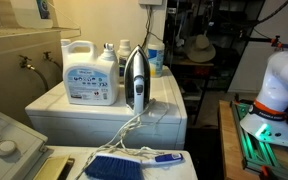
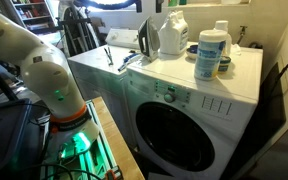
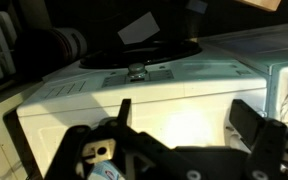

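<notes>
My gripper (image 3: 184, 125) shows best in the wrist view. Its two black fingers are spread wide with nothing between them. It faces a white appliance panel (image 3: 174, 95) at some distance and touches nothing. A dark oval shape (image 3: 134, 55) shows on the front of that appliance. In both exterior views a black-and-white iron (image 1: 135, 80) (image 2: 149, 38) stands upright on a white washing machine (image 1: 169, 115) (image 2: 189, 115), next to a large white detergent jug (image 1: 91, 75) (image 2: 174, 32). My white arm (image 1: 279, 85) (image 2: 34, 70) stands beside the machine, apart from these things.
A white canister with a blue label (image 2: 212, 55) stands near the washer's front corner. The iron's cord (image 1: 124, 130) hangs down the machine's side. A blue brush (image 1: 114, 166) lies on a lower surface. Green light glows at the arm's base (image 1: 259, 130) (image 2: 74, 145). Cluttered shelves stand behind.
</notes>
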`<move>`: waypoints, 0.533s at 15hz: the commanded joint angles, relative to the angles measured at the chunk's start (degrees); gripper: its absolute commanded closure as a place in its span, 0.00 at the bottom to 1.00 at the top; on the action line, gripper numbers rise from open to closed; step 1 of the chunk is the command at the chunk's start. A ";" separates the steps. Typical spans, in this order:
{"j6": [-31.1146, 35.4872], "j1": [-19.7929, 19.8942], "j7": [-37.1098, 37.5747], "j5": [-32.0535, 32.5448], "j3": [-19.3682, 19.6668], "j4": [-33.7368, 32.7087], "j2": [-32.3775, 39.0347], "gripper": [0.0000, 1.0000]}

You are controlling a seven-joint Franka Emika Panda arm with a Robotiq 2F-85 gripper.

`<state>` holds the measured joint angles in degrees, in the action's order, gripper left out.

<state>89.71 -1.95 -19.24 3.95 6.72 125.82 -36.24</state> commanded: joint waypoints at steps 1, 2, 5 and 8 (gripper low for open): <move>-0.10 0.33 -0.48 0.16 0.42 -0.62 0.57 0.00; -0.10 0.40 -0.59 0.21 0.51 -0.93 0.91 0.00; -0.10 0.34 -0.57 0.23 0.21 -1.22 1.33 0.00; 0.67 0.85 -3.62 -2.90 4.87 -4.10 5.33 0.00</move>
<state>90.00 -1.57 -19.94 3.83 7.43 124.43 -34.64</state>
